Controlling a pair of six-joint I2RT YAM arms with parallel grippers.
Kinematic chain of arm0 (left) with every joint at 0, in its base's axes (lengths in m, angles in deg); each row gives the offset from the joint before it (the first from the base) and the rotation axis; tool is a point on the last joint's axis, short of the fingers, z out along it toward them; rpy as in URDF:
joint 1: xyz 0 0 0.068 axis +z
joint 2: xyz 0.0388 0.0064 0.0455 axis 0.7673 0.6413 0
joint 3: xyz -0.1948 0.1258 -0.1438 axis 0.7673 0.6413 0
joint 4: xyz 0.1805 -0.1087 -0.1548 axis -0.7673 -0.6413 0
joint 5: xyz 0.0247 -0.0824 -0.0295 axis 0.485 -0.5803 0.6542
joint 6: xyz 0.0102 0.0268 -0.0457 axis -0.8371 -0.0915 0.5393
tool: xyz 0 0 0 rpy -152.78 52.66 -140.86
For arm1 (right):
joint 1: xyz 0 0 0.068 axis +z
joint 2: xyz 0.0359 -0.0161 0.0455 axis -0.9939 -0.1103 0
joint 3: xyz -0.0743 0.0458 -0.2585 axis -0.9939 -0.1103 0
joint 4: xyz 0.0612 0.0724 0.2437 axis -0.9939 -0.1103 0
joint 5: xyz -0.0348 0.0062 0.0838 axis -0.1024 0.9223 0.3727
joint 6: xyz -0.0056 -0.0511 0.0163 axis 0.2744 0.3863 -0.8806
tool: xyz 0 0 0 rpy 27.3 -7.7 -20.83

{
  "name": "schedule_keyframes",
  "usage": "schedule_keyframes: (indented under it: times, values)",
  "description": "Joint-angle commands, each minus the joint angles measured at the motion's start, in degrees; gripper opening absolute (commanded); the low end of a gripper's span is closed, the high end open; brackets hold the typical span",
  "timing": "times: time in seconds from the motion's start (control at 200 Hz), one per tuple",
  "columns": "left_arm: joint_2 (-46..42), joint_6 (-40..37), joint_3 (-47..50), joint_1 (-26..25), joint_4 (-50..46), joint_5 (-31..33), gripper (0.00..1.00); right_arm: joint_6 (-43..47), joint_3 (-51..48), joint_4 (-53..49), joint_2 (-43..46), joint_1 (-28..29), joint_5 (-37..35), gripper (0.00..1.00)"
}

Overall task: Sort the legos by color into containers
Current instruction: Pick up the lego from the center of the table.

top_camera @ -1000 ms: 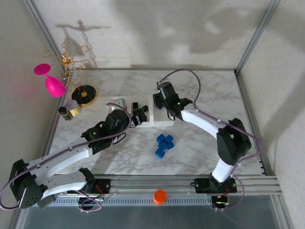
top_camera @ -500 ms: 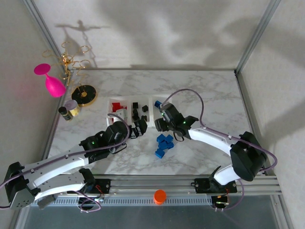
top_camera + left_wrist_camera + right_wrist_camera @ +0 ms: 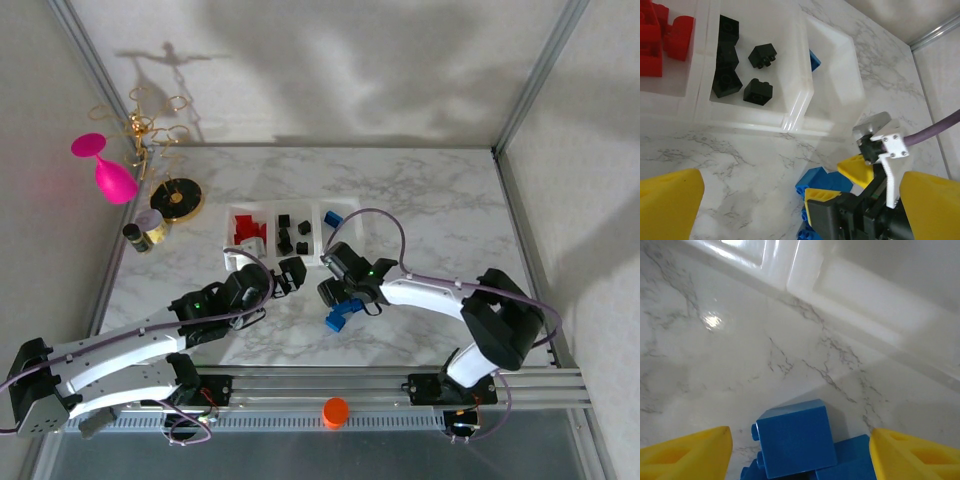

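Right gripper (image 3: 800, 455) astride blocky blue legos (image 3: 795, 440)

The right hand (image 3: 336, 298) has moved from the right tray (image 3: 837, 92) back to the blue legos (image 3: 338, 318) on the counter (image 3: 430, 200), its jaws now spread wider. The left hand (image 3: 291, 274) has withdrawn from the middle tray (image 3: 799, 95) toward the near edge.

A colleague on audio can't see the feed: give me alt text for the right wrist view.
The right gripper hangs open over blue legos on the marble table, its yellow fingers clear of the top brick on both sides. The whitish wall of the containers runs across the top.
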Motion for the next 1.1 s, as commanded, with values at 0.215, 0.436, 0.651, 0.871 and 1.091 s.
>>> schedule_keyframes:
  times: [0.215, 0.436, 0.651, 0.871, 1.091]
  values:
    - [-0.7, 2.25, 0.37, -0.5, -2.75, 3.78, 1.0, 4.25, 5.24, -1.5, -5.27, 1.26, -2.7, 0.73]
    - [-0.19, 1.88, -0.29, -0.42, -2.81, 3.99, 1.0, 5.03, 6.28, -2.59, -7.94, 2.07, -2.74, 0.68]
    - [0.46, 1.71, -0.34, -0.5, -2.33, 3.72, 1.0, 4.99, 6.44, -2.96, -8.83, 2.56, -2.45, 0.61]
    - [1.45, 1.33, -1.13, -0.5, -2.58, 3.67, 1.0, 4.58, 6.52, -2.82, -7.93, 2.58, -3.89, 0.48]
    - [0.93, 0.97, -2.52, -0.5, -2.66, 2.95, 1.0, 2.94, 6.91, -2.61, -2.94, 2.6, -3.91, 0.42]
